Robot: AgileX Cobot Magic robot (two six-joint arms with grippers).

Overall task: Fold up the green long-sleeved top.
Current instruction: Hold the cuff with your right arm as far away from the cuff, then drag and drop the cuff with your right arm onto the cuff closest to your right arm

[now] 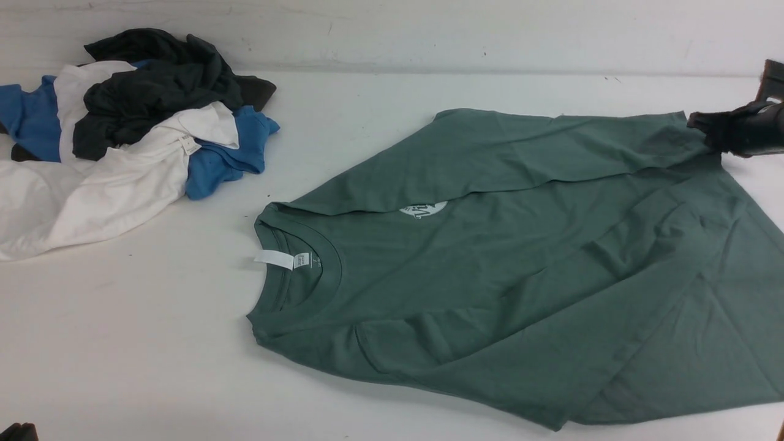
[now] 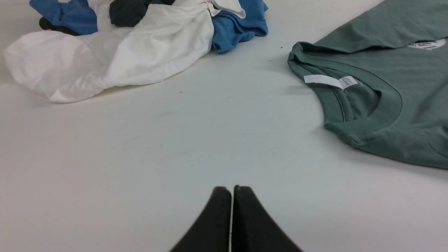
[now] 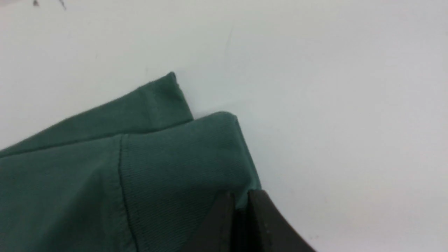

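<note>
One garment in work: the green long-sleeved top (image 1: 520,263), spread on the tabletop (image 1: 153,343) across the centre and right of the front view, collar toward the frame's left, white neck label (image 1: 275,260) showing.

Progress, as I judged it: early.
- One sleeve (image 1: 551,153) lay folded over the upper edge of the body. It half covered the white chest print (image 1: 422,210), and its cuff (image 3: 182,157) reached the upper right of the frame.
- The other sleeve seemed to lie diagonally across the lower centre, though the creases left that uncertain.
- Left to do, by my reckoning: squaring the sides in and folding the body over on itself. The top lay at full length and was wrinkled.

Two end effectors:
- My right end effector (image 3: 239,201) sat low at the upper right of the front view, the arm entering from the right edge. Its jaws were clamped on the ribbed edge of the cuff, green cloth pinched between them in the right wrist view.
- My left end effector (image 2: 231,190) had its jaws pressed together on nothing, over bare tabletop, well apart from the collar. Only a dark sliver of it showed at the lower left corner of the front view.

One pile of other garments (image 1: 128,135), dark, white and blue, sat at the upper left of the front view, apart from the top.
</note>
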